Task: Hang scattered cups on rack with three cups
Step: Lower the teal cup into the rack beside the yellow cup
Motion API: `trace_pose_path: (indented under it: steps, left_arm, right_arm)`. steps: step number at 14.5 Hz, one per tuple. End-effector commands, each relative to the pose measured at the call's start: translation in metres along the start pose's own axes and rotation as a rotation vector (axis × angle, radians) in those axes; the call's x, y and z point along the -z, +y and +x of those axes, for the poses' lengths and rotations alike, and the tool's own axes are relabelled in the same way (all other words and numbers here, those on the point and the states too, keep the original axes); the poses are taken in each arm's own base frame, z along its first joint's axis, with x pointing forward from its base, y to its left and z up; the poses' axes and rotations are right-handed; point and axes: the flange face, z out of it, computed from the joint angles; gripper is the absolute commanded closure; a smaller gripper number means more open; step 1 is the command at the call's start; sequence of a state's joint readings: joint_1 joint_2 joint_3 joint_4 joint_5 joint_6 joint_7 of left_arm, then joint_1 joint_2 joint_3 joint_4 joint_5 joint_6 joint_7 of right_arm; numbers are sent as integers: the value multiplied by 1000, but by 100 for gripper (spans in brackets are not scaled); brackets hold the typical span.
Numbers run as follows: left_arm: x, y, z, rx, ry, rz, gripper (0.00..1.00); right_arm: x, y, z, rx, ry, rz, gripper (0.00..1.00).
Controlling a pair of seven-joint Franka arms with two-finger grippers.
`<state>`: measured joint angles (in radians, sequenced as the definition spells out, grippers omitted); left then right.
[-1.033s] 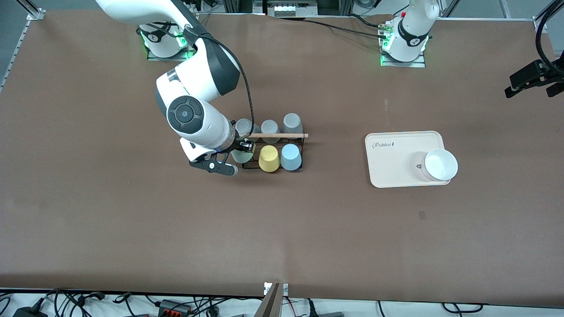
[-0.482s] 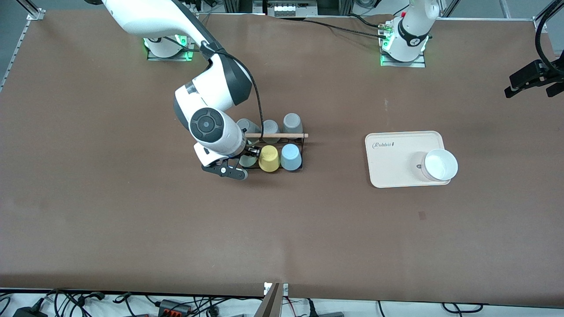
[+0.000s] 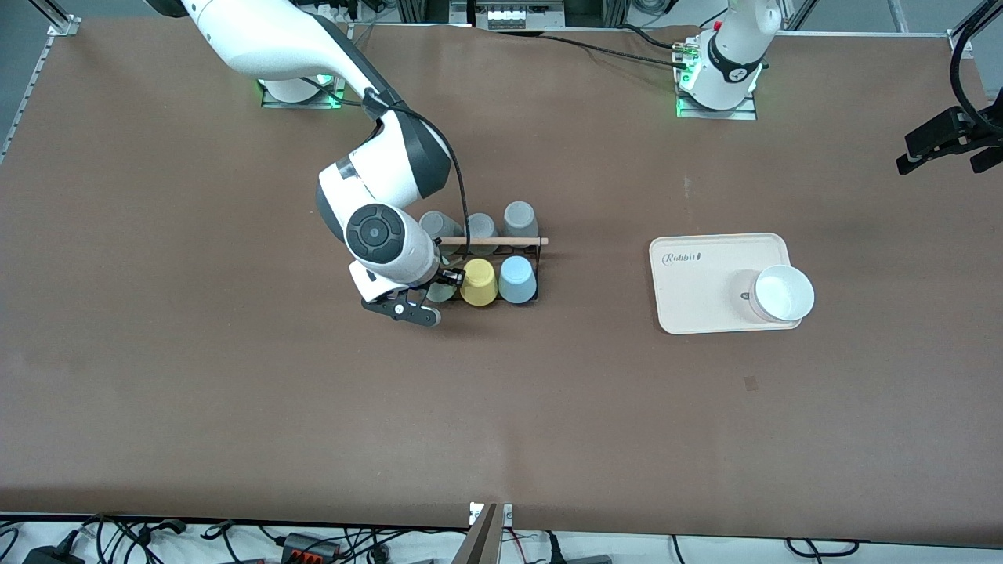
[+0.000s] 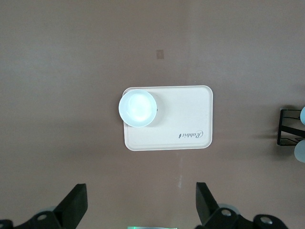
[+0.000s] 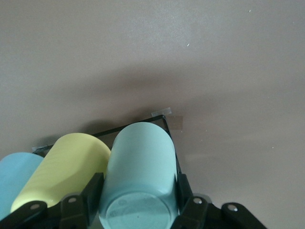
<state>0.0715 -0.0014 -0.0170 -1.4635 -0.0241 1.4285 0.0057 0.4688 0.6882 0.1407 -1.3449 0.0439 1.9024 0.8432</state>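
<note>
Right pincer (image 5: 138, 202): closed on the mint green cup (image 5: 140, 176), one finger on each side of it, low over the rack (image 3: 486, 270) at the end toward the right arm.
Mint green cup: upside down in the rack's row nearer the front camera, just beside the yellow cup (image 3: 478, 282).
Light blue cup (image 3: 517, 280): same row, next to the yellow cup.
Grey cups (image 3: 479, 226): three, in the rack's farther row.
Left pincer (image 4: 140, 205): fingers wide apart, high over the cream tray (image 4: 181, 119) with a white mug (image 4: 137, 108); arm waiting.

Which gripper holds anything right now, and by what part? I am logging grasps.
The right gripper clamps the pale mint green plastic tumbler by its sides near the closed base, at the black wire rack. The left gripper holds nothing.
</note>
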Motion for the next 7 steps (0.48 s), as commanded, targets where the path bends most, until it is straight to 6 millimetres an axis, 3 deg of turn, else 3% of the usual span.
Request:
trace_pose_path:
  steps: [1,2,3,4,5,7]
  left_arm:
    - [2,1,1,-20,-6,-1,0]
    - [0,2,1,-21,-9,-1,0]
    - [0,2,1,-21,-9,-1,0]
    - [0,2,1,-21,-11,-1,0]
    - [0,1,1,-20,-9,-1,0]
    - [0,1,1,-20,-11,-1,0]
  right_arm:
    - [-3,-7,2,-18,5,-1,73]
    - [-7,-7,2,-20,0,-5,73]
    - [-7,-7,2,-18,0,-5,62]
    - [-6,-6,3,-23,0,-3,9]
    - [-1,-5,4,-32,4,2,0]
    - [10,-1,10,-43,17,17,0]
